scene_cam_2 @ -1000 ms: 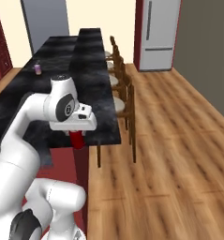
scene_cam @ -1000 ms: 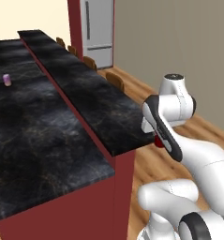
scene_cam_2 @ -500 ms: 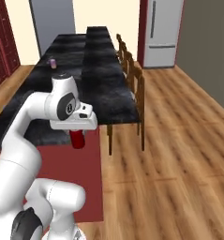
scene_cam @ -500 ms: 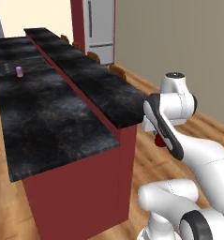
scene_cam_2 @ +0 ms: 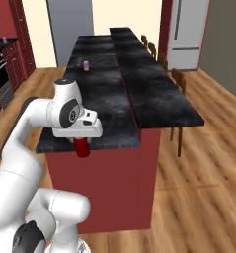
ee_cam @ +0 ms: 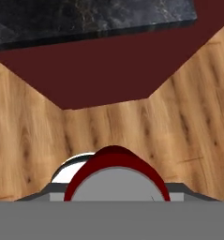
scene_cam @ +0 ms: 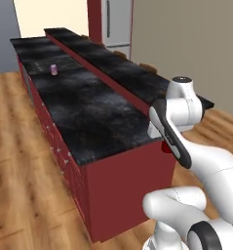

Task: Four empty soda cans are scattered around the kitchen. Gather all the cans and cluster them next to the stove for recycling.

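Gripper (scene_cam_2: pixel 83 142) is clenched on the red can (scene_cam_2: pixel 82 147), which hangs upright below the hand, just off the near end of the island (scene_cam_2: pixel 114 84) and in front of its red end panel; in the hand view the can (ee_cam: pixel 117 174) fills the bottom, floor under it. A second, purple can (scene_cam: pixel 53 70) sits on the island top toward its far end, well apart from the arm; same can from the right base view (scene_cam_2: pixel 86 65). Step in hand looks like transport: carry the red one to the stove. A black appliance at the far left edge (scene_cam_2: pixel 1 74) is too cropped to call stove or oven. To do it well: keep the can vertical and the grip constant while the base drives, hold the arm tucked so the can clears the countertop edge and the chairs (scene_cam_2: pixel 178 84) on the right side. Don't release until the can is over the counter beside the cooktop, low, not on a burner. Risk: slip if the wrist tilts mid-drive. Purple one is next.
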Tool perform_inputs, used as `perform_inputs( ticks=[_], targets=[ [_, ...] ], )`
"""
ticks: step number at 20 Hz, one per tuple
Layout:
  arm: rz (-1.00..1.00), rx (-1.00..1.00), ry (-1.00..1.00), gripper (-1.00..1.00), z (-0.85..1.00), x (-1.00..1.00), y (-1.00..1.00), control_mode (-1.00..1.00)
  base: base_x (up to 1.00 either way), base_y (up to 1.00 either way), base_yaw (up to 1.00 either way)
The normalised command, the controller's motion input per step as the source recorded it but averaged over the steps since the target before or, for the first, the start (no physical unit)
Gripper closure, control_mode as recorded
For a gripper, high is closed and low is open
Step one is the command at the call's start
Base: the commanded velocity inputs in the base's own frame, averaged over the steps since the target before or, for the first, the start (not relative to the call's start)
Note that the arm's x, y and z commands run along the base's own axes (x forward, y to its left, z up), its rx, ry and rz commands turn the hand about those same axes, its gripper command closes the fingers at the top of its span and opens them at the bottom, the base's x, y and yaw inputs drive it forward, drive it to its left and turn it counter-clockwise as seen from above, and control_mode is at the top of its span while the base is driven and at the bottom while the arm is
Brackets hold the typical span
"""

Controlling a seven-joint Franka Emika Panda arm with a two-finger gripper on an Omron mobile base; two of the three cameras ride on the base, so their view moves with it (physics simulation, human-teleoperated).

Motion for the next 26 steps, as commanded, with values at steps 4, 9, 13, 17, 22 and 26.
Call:
perform_inputs(
  ticks=[4,9,13,17,22,26],
  targets=[
    [0.0,0.0,0.0,1.0,0.0,0.0,0.0,1.0,-0.02,1.0,0.0],
    [0.0,0.0,0.0,1.0,0.0,0.0,0.0,1.0,0.18,1.0,-0.03],
    [0.0,0.0,0.0,1.0,0.0,0.0,0.0,1.0,0.46,0.91,-0.07],
    [0.0,0.0,0.0,1.0,0.0,0.0,0.0,1.0,0.71,0.65,-0.13],
    [0.0,0.0,0.0,1.0,0.0,0.0,0.0,1.0,0.77,0.54,-0.16],
    [0.0,0.0,0.0,1.0,0.0,0.0,0.0,1.0,0.64,0.66,-0.15]
  ],
)
